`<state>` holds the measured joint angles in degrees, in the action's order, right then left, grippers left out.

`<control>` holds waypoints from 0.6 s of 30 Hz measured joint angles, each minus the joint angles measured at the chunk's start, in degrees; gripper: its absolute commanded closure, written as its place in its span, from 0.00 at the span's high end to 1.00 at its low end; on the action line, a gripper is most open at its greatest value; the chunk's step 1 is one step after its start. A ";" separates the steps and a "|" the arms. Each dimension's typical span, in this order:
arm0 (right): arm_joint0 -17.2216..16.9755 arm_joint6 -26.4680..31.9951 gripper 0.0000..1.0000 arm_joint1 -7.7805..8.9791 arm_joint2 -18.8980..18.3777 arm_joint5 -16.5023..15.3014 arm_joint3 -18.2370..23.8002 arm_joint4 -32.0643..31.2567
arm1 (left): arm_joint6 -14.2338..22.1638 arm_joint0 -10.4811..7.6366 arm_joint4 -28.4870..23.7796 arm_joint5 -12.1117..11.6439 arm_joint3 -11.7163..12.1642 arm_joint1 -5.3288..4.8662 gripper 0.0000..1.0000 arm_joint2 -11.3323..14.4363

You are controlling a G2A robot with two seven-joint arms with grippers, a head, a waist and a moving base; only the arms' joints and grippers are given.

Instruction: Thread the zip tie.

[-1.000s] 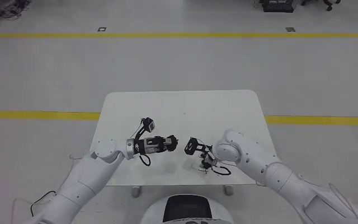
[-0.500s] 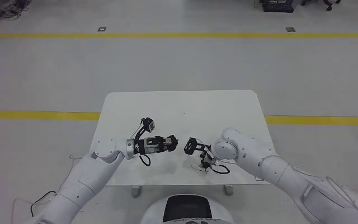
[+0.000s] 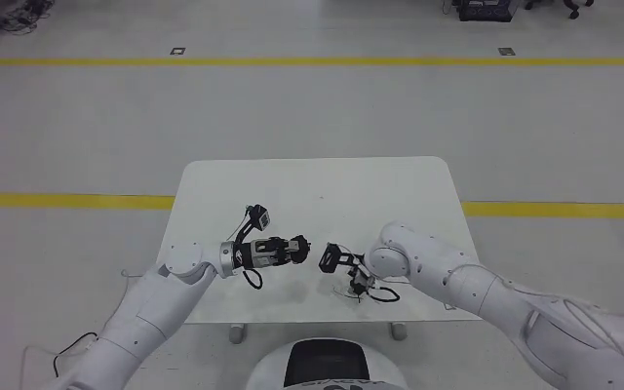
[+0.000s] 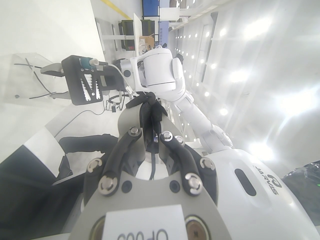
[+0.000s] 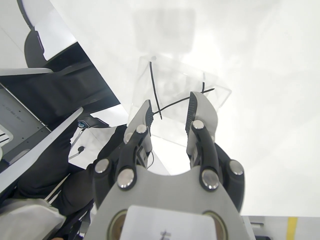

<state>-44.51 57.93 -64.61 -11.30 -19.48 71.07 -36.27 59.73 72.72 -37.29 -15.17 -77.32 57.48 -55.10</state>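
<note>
item: clear tray (image 5: 222,91), on the table (image 3: 312,185) towards its robot-side edge. all places below are taken from this tray.

contents: three loose black ties lying flat inside, among them the first zip tie (image 5: 154,86) and the second zip tie (image 5: 175,104), which cross near one end.

right gripper (image 5: 170,100): directly above the tray, pointing down into it, fingers part open with nothing between them. by far the nearer tool.

left gripper (image 4: 150,112): well to the side of the tray, away from the right arm and raised above tray level. fingers clamped on a black strip (image 4: 147,99), seemingly another tie, its end bunched past the fingertips.

key relation: the second zip tie runs from one finger towards the other, along the closing line. the first zip tie runs across that line, just beside one finger.

judgement: the first suits a pinch after a small sideways shift; the second would want a wrist turn.
</note>
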 measured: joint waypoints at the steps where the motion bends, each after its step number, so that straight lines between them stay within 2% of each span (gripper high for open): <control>1: 0.26 -0.06 0.33 -0.11 0.54 0.00 -0.06 -0.22 | 0.00 0.00 0.00 0.00 0.00 0.00 0.00 0.00; 4: 0.73 0.00 0.34 -0.55 1.60 0.00 -0.12 -1.32 | 0.00 0.00 0.00 0.00 0.00 0.00 0.00 0.00; 18: -0.62 2.96 0.36 -2.77 1.56 0.00 0.18 -6.30 | 0.00 0.00 0.00 0.00 0.00 0.00 0.00 0.00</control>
<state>-45.12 60.89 -67.38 -9.74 -19.48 71.25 -42.56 59.73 72.72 -37.29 -15.17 -77.32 57.47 -55.10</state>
